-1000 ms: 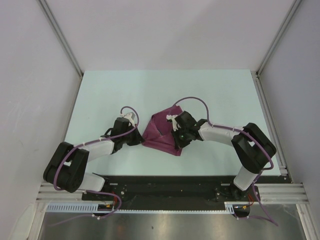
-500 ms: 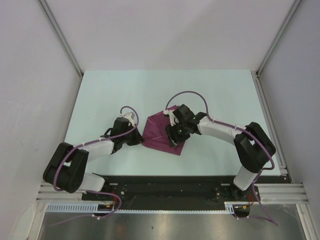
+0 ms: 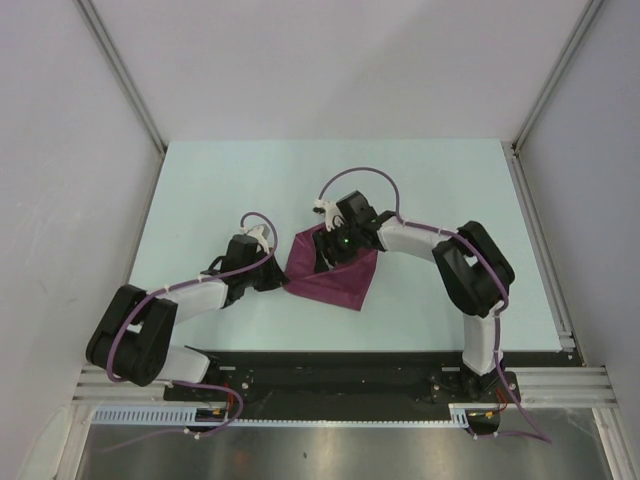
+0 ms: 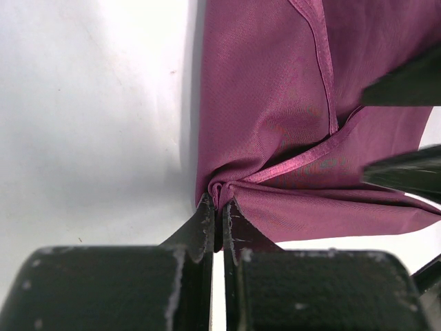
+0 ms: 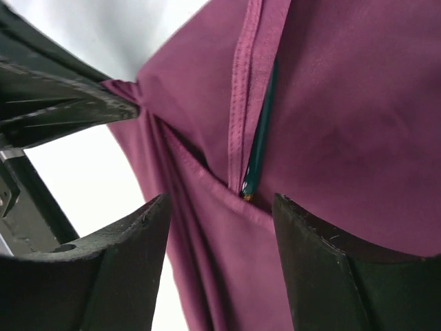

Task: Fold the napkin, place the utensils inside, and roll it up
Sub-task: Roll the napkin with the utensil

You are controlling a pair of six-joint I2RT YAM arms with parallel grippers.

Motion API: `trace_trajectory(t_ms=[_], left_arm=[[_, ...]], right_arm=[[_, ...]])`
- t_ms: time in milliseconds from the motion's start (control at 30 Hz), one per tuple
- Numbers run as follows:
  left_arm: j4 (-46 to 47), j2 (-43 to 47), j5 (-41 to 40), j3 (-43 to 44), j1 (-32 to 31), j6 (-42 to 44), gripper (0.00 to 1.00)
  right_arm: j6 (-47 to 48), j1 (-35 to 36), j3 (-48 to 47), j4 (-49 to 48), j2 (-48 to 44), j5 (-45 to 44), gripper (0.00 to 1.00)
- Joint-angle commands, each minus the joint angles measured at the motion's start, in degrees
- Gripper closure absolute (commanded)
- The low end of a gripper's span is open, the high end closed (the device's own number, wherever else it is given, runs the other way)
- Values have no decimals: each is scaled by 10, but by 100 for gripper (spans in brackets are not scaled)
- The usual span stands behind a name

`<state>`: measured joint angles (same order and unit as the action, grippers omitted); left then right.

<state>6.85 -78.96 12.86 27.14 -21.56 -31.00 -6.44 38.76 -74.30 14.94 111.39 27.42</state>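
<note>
Already the napkin (image 3: 338,283) lies folded with the spoon (image 5: 259,138) tucked inside; left end effector (image 4: 219,207) pinches its corner, right end effector (image 5: 220,201) hangs released; rolling remains.

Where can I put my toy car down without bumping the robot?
The table is bare along the back wall and beside the right rail. The middle is crowded: the left gripper and right gripper meet at the napkin.

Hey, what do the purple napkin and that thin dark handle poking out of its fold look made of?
The napkin looks like thin woven cloth, maybe a synthetic blend: fine weave, slight sheen and a stitched hem show. The spoon handle is smooth, glossy, dark green with a gold tip; probably coated metal, though plastic is possible.
</note>
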Motion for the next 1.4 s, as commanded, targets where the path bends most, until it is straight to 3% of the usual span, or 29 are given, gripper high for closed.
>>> trace_trajectory(t_ms=[0,767,1367], left_arm=[[13,13,10,13,6,2,100],[13,8,12,13,6,3,100],[11,13,11,17,6,2,100]], right_arm=[[-8,-5,-26,-47,29,33,34],[-22,-2,-6,-107,64,172,35],[29,11,-38,-37,114,246,37]])
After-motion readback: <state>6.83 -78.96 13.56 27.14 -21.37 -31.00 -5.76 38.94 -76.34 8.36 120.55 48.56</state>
